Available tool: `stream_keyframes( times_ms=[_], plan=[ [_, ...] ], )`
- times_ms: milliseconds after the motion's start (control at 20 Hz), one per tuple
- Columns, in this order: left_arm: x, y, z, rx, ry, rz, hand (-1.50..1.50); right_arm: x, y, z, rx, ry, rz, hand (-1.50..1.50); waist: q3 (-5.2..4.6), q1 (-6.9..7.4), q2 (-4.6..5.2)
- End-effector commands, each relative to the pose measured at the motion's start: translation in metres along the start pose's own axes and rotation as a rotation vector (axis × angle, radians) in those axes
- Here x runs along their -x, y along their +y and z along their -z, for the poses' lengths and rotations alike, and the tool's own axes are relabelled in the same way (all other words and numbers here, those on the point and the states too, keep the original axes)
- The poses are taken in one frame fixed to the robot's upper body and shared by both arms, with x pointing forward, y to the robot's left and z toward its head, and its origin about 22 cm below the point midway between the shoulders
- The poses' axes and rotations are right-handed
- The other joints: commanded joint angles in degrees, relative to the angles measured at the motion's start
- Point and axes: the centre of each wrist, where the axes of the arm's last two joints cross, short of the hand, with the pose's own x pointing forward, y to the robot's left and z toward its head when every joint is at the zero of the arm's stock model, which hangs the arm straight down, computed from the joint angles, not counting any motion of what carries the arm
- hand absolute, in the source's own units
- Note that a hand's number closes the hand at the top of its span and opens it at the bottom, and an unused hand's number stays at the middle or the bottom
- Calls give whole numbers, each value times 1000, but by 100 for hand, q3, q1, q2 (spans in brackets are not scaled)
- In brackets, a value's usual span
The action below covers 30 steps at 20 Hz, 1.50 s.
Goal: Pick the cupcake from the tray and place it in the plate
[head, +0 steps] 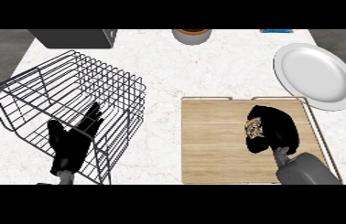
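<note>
Head view shows your right hand [272,129] on the tray [213,145], fingers curled round what looks like the cupcake [253,127], mostly hidden. The plate [312,74], far right, holds nothing: carry and placing remain. Your left hand [71,141] rests open, near left.

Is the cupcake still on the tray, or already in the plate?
On the tray: the right hand curls round the cupcake above the wood. The plate holds nothing.
</note>
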Motion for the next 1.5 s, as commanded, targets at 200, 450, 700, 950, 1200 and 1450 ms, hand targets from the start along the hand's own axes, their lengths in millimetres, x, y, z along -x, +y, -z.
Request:
stream_keyframes(
  times_ms=[200, 450, 700, 950, 1200, 1450],
  plan=[
    [3, -27, 7, 94, -20, 18, 0, -53, -51, 66, 96, 407, 211, 150, -7, 477, 214],
    [-4, -34, 6, 152, -38, 34, 0, -56, -94, 96, 317, 626, 333, 150, -3, 853, 318],
    [-13, -42, 16, 165, -48, 34, 0, -67, -149, 109, 667, 600, 296, 150, -23, 885, 358],
    [-16, -42, 16, 166, -53, 27, 0, -60, -173, 119, 855, 655, 354, 150, -3, 830, 340],
    [-18, -38, 15, 141, -58, 46, 0, -57, -161, 126, 974, 702, 423, 150, 13, 736, 291],
    [-3, -44, 11, 131, -22, 15, 0, -35, -172, 131, 1093, 722, 557, 150, 23, 563, 272]
  ],
)
